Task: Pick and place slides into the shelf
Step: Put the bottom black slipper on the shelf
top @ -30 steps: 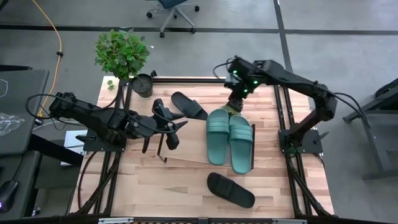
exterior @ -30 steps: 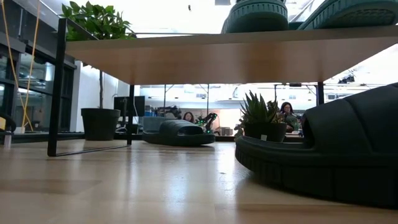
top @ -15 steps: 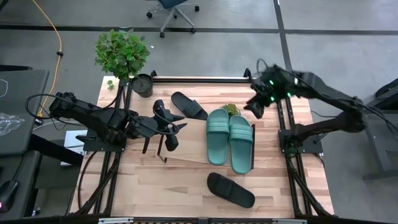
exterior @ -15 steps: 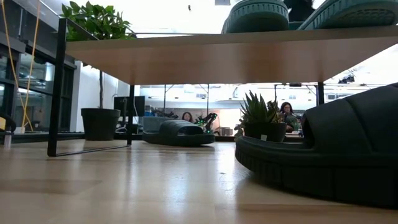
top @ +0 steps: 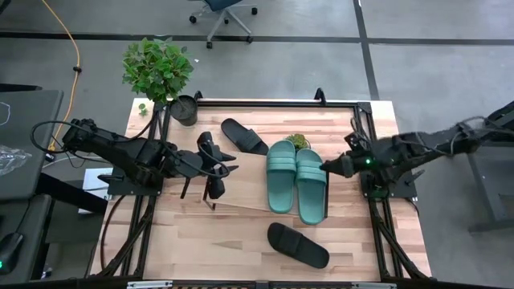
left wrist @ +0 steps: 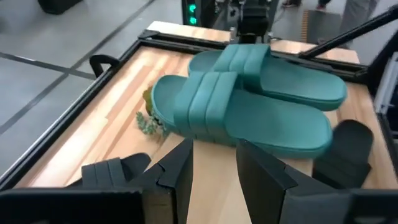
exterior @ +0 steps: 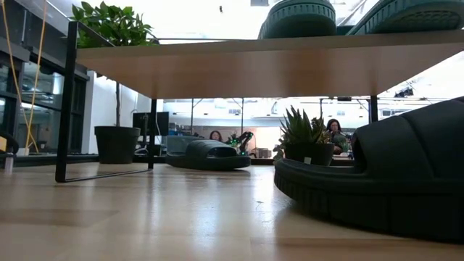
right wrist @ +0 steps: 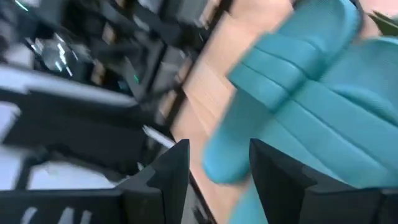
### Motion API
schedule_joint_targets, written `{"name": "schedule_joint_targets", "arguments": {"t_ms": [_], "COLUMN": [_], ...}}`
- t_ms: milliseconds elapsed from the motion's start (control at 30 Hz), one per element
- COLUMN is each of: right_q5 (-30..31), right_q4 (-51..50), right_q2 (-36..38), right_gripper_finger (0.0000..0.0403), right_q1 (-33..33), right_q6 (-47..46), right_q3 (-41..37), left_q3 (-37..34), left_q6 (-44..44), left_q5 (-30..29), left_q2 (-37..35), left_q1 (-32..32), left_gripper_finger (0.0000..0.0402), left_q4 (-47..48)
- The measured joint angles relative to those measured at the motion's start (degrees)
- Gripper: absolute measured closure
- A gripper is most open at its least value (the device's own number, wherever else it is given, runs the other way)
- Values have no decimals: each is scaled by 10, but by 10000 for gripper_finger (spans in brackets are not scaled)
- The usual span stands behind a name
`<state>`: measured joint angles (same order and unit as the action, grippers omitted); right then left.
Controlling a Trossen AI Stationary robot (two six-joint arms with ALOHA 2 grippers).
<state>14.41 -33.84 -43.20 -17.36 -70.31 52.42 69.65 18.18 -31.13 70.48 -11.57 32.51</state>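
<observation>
Two teal slides (top: 281, 175) (top: 311, 185) lie side by side, soles down, on the shelf's light plank (top: 241, 189). The left wrist view shows them as teal slides (left wrist: 249, 106). One black slide (top: 243, 135) lies on the table beyond the shelf, and another black slide (top: 297, 245) lies in front of it. My left gripper (top: 218, 168) (left wrist: 214, 177) hovers open over the shelf's left end and touches nothing. My right gripper (top: 325, 167) (right wrist: 217, 180) is open at the right teal slide's outer edge (right wrist: 298, 93). My right gripper is open, level, coming from the table's right side at the right teal slide's outer edge (top: 323, 172). I cannot tell whether a finger touches it. My left gripper touches nothing.
A potted plant (top: 183, 108) stands at the table's far left corner, and a small succulent (top: 297, 141) stands just beyond the teal slides. In the low view the near black slide (exterior: 391, 181) fills the right under the shelf's plank (exterior: 254, 65). A black frame rail (top: 265, 102) borders the table.
My right arm has swung from the table's far edge, beyond the teal slides, out to the right and back toward the near side. It has come up, and its gripper now sits beside the right teal slide. The slides have not moved.
</observation>
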Motion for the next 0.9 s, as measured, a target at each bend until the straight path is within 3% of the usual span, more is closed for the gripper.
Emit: {"name": "schedule_joint_targets", "arguments": {"t_ms": [167,300,533,767,900], "right_q5": [204,314,360,351,387], "right_q4": [98,160,194,182,180], "right_q2": [-57,-135,-249,-312,-351], "right_gripper_finger": [257,271,275,275,275], "right_q1": [-123,-190,-242,-284,-311], "right_q6": [-60,-132,-259,-274,-293], "right_q3": [0,0,18,122,173], "left_q3": [1,1,0,0,0], "left_q6": [-50,-87,-139,-169,-169], "left_q5": [40,85,138,155,156], "left_q2": [-12,-24,-39,-42,-42], "left_q1": [0,0,-1,-1,0], "left_gripper_finger": [291,291,291,291,291], "left_q4": [20,19,31,37,37]}}
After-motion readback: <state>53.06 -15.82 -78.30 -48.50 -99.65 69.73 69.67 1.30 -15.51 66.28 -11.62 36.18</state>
